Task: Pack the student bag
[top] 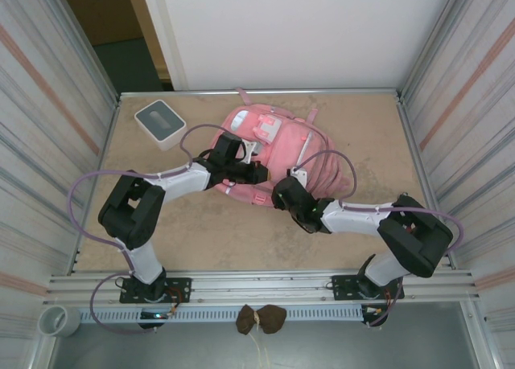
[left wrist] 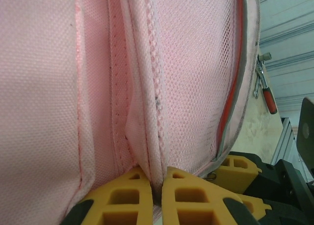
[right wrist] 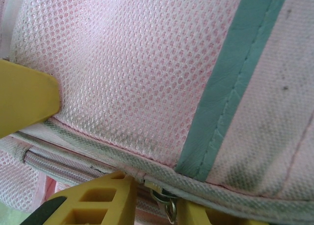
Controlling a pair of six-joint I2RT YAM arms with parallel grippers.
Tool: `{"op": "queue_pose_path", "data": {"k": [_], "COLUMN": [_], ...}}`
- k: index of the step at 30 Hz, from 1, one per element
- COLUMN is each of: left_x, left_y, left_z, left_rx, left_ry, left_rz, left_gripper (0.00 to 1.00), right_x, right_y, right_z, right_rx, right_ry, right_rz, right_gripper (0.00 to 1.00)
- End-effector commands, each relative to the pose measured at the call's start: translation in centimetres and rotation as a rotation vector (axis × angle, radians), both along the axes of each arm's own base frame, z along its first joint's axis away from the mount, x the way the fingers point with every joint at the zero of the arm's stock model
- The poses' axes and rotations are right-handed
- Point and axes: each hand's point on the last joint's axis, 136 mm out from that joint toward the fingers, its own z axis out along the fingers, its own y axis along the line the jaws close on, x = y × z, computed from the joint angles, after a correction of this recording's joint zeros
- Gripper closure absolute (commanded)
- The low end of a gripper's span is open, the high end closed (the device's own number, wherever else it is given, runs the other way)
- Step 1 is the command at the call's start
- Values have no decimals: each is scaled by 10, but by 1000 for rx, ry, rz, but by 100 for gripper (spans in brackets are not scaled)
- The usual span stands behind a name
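The student bag (top: 278,148), a pink backpack, lies flat at the back middle of the table. My left gripper (top: 253,174) is at its near left edge. In the left wrist view that gripper (left wrist: 157,182) is shut on a fold of the bag's pink mesh (left wrist: 147,112). My right gripper (top: 283,195) is at the bag's near edge. In the right wrist view its yellow jaws (right wrist: 157,190) stand a little apart, one on each side of a metal zip pull (right wrist: 166,200) hanging from the zip line under a teal strip (right wrist: 230,102).
A small grey-and-white square box (top: 159,121) sits at the back left. A small red-handled tool (left wrist: 268,96) lies on the table to the right of the bag. Metal walls close in both sides, and a rail (top: 257,284) runs along the near edge.
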Motion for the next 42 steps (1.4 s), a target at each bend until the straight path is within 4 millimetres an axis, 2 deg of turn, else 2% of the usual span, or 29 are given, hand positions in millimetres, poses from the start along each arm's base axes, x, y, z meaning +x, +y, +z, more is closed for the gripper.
{"op": "queue_pose_path", "data": {"k": [1,10,13,18,22,29,32,35,37,39,42], "left_x": [-14,-4,1,10,13,14,13,10,6,0,-16], "left_y": [-9,7,18,38,46,45,48,52,56,56,46], "left_z": [31,25,21,18,16,20,27,42,55,67,79], "left_rx": [-78,-56,-36,-11,10,13,18,32,78,151,276], "left_ry": [-57,-56,-56,-63,-69,-77,-110,-189,-293,-424,-666], "left_rz": [-90,-69,-63,-50,-60,-75,-73,-76,-78,-97,-180], "left_gripper": [100,100,100,100,100,100,90,70,60,54,48], "right_x": [13,2,-6,-17,-18,-14,-15,-17,-18,-19,-22], "right_y": [1,-25,-40,-76,-99,-94,-87,-78,-75,-72,-67], "right_z": [11,-2,-4,-4,0,18,24,31,35,40,48], "right_rx": [9,-61,-111,-150,-146,-75,-40,-11,-1,14,40], "right_ry": [-83,-59,-50,-17,18,31,37,43,48,47,40], "right_rz": [-15,-25,-15,-32,-36,99,161,215,236,251,272], "right_gripper": [79,100,100,100,100,100,100,100,100,100,100]}}
